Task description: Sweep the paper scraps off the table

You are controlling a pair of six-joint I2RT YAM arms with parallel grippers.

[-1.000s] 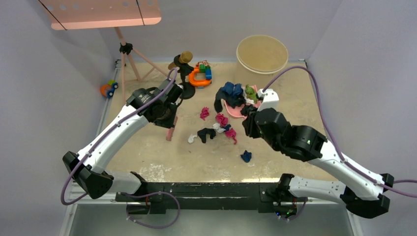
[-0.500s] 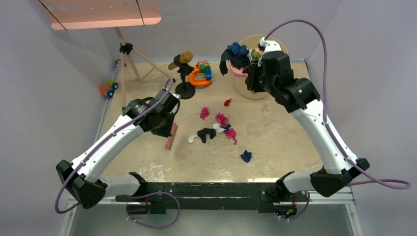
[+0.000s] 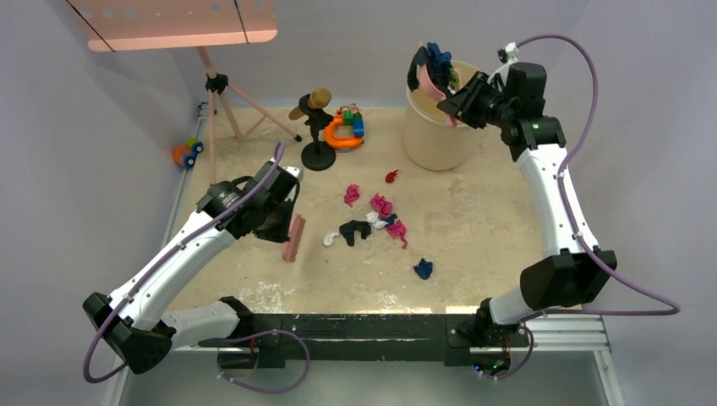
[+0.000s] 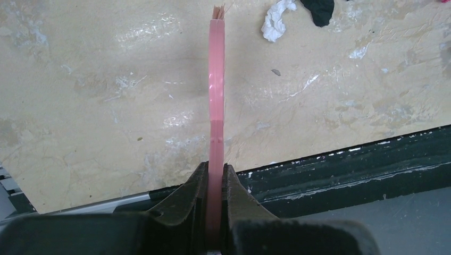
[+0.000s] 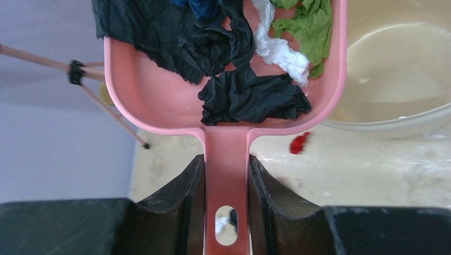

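- Crumpled paper scraps (image 3: 382, 205), pink, black and white, dot the desk (image 3: 482, 228); more fill the dustpan (image 5: 159, 101).
- My right pincer (image 5: 226, 162) pinches the dustpan handle, arm raised at the tub's rim.
- My left pincer (image 4: 215, 169) pinches the brush (image 4: 216, 79).

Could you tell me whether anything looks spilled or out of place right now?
A small red scrap lies alone on the table beside the bucket, near the raised, loaded dustpan in the right gripper; probably spilled.

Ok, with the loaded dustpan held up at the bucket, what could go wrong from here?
The dustpan sits at the rim of the bucket, not squarely over it, with dark scraps hanging over its side; they may spill outside. The red scrap near the bucket lies apart from the rest and may be missed.
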